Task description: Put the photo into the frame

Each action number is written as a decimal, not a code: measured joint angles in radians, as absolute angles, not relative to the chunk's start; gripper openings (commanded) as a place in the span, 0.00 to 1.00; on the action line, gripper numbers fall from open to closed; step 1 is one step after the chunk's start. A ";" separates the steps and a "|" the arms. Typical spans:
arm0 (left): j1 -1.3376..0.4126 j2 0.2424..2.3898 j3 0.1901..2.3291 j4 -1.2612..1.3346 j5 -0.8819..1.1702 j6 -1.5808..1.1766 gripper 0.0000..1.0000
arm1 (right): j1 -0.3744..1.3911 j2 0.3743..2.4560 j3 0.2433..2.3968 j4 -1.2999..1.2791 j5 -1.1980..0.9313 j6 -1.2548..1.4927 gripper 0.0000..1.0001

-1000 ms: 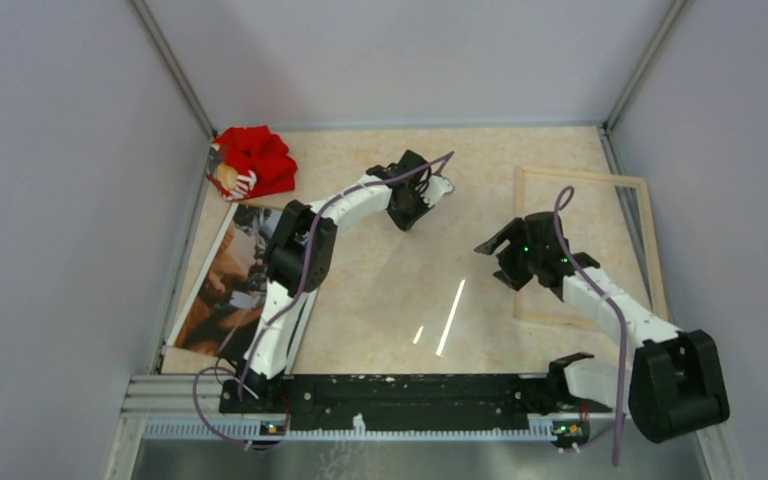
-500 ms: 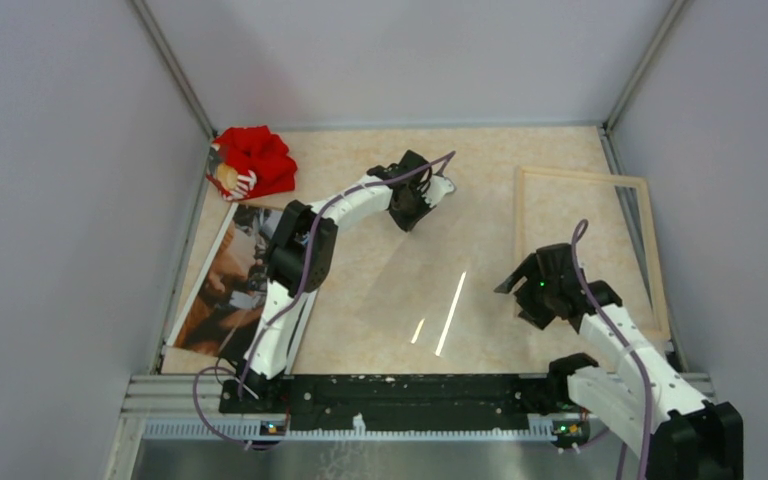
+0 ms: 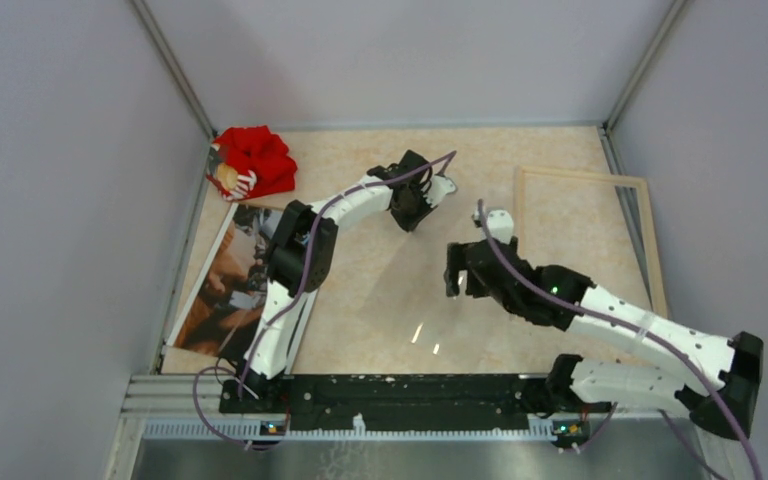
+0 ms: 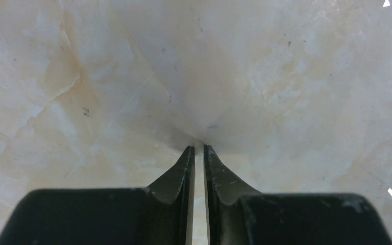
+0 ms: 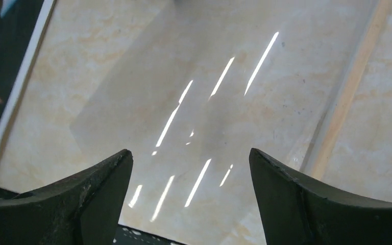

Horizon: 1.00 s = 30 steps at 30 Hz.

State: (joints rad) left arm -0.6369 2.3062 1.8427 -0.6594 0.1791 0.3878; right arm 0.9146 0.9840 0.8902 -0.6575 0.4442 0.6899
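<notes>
The photo [image 3: 222, 285] lies face up at the table's left edge, partly under my left arm; its white border shows in the right wrist view [image 5: 10, 97]. The frame [image 3: 580, 175] lies wood side up at the right, one rail [image 5: 352, 87] in the right wrist view. A clear pane [image 3: 410, 300] with light streaks covers the middle of the table. My left gripper [image 3: 412, 212] pinches the pane's far corner, jaws nearly together [image 4: 199, 147]. Over the pane's right part my right gripper [image 3: 460, 275] hangs open and holds nothing [image 5: 190, 153].
A red cloth toy [image 3: 252, 163] sits in the back left corner. Grey walls close in the table [image 3: 360, 160] on three sides. The black base rail [image 3: 400, 390] runs along the near edge.
My right arm has left the frame's left rail, pulled back toward the near edge, then swung left over the clear pane, its jaws opening wider. The left arm has not moved.
</notes>
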 measured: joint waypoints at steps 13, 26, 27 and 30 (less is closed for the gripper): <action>-0.637 2.308 1.845 -0.657 0.192 0.388 0.16 | 1.594 1.355 0.976 -0.774 0.789 0.506 0.82; -0.637 2.327 1.875 -0.667 0.236 0.388 0.16 | 1.685 1.681 1.059 -0.651 0.836 0.441 0.76; -0.637 2.327 1.875 -0.667 0.238 0.388 0.17 | 1.686 1.707 1.070 -0.655 0.849 0.445 0.74; -0.637 2.329 1.877 -0.667 0.246 0.388 0.17 | 1.687 1.773 1.089 -0.682 0.909 0.462 0.70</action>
